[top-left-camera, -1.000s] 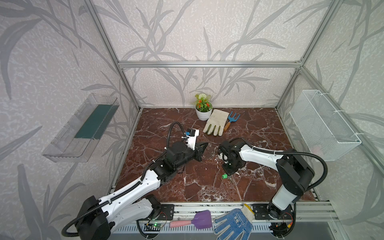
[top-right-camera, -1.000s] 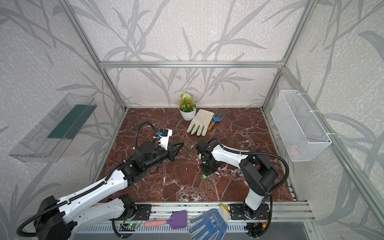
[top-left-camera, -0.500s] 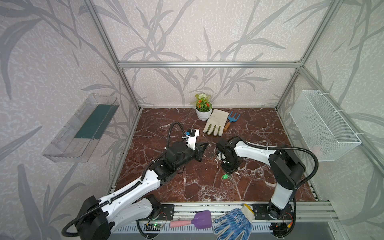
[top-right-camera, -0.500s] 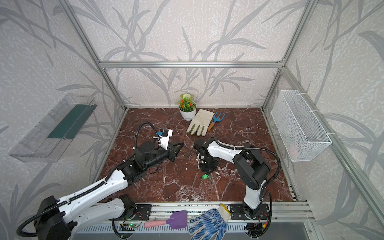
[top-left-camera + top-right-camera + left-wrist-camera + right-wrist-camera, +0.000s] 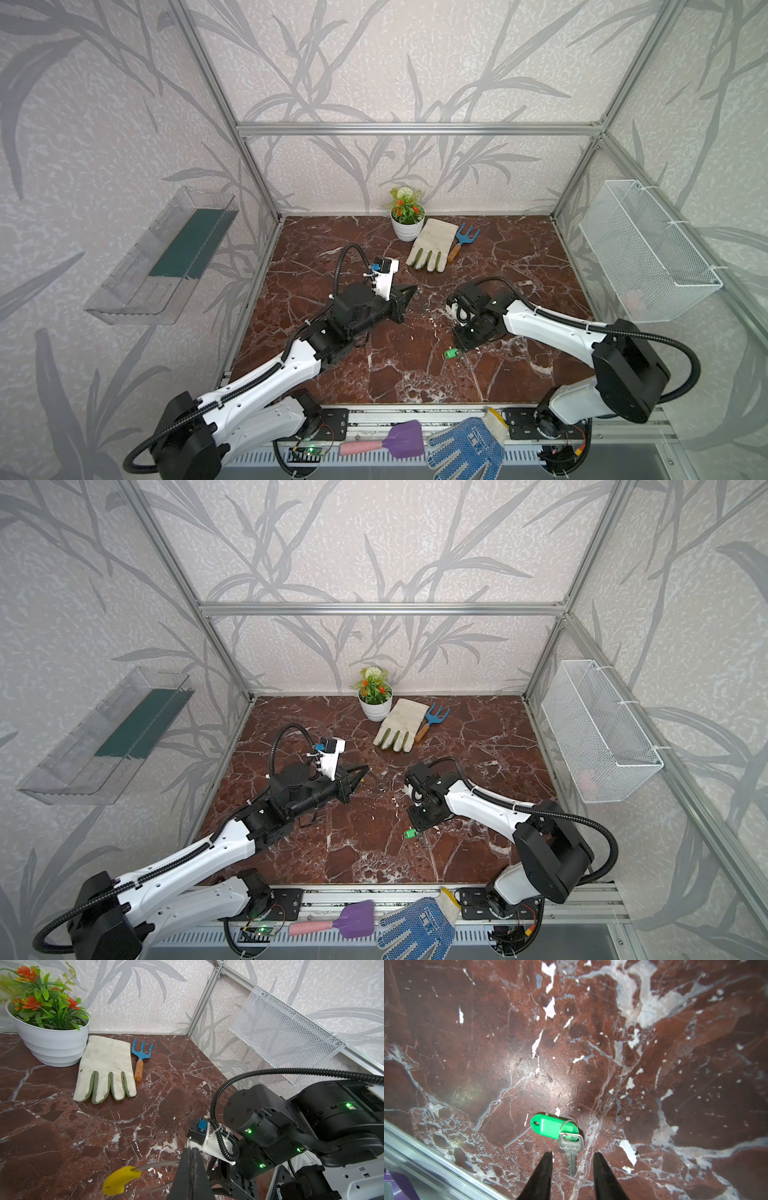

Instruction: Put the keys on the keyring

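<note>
Your right pincer [image 5: 572, 1153] stands with its 2 black tapered jaws apart, straddling the blade of the silver key [image 5: 571, 1146] without gripping it. The key lies flat on the desk [image 5: 488, 1043], toward the front. A thin wire loop joins it to the green tag [image 5: 550, 1127], a smooth, rounded plastic oblong with 1 hole at its free end. In both top views the tag [image 5: 450, 353] shows as a green spot just beside that pincer. Your left pincer [image 5: 190, 1150] is pressed together on the keyring [image 5: 120, 1178], a thin grey wire hoop with a curved yellow plastic sleeve, well apart from the key.

Watch the pinch first. The blade is thin, hard metal on polished marble, so the jaw tips may ride over it or flick it sideways instead of lifting it. If you do lift it, the tag will likely swing and turn on its loop, and that makes the small loop hard to aim. The hoop is round, slick wire, so it may twist in the left grip once the loop pushes against it.
</note>
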Motion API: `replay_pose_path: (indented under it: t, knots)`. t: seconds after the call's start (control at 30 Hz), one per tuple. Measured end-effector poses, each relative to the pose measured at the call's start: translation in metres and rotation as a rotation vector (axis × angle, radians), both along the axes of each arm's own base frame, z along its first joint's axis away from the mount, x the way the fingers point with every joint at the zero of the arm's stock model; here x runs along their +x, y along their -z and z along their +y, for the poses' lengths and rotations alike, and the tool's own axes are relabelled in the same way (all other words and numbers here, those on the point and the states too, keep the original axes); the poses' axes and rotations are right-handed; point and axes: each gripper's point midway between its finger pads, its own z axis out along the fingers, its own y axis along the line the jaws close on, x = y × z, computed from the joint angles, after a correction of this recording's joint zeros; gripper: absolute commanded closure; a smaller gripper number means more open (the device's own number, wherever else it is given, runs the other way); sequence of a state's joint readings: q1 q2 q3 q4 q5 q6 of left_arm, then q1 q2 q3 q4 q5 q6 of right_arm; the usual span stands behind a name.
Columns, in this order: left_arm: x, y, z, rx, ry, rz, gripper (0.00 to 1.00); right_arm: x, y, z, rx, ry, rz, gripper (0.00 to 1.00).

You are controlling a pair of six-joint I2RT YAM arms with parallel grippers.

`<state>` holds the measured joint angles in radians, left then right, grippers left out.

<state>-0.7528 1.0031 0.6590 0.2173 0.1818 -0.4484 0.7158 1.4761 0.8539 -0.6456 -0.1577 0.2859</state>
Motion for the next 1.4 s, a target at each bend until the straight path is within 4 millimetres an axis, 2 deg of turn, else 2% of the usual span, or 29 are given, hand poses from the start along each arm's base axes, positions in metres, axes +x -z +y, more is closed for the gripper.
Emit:
replay_pose_path:
  t: [0.53, 1.07, 1.13, 1.4]
  knots:
    - [0.000, 0.000, 0.000, 0.000, 0.000, 0.000, 1.00, -0.004, 0.021, 0.006, -0.081, 0.021, -0.006, 0.65]
    - [0.000, 0.000, 0.000, 0.000, 0.000, 0.000, 1.00, -0.003, 0.025, 0.011, -0.078, 0.040, 0.012, 0.69]
    - [0.000, 0.000, 0.000, 0.000, 0.000, 0.000, 1.00, -0.003, 0.026, 0.011, -0.079, 0.041, 0.013, 0.73]
    - [0.000, 0.000, 0.000, 0.000, 0.000, 0.000, 1.00, -0.002, 0.029, 0.009, -0.092, 0.046, 0.013, 0.76]
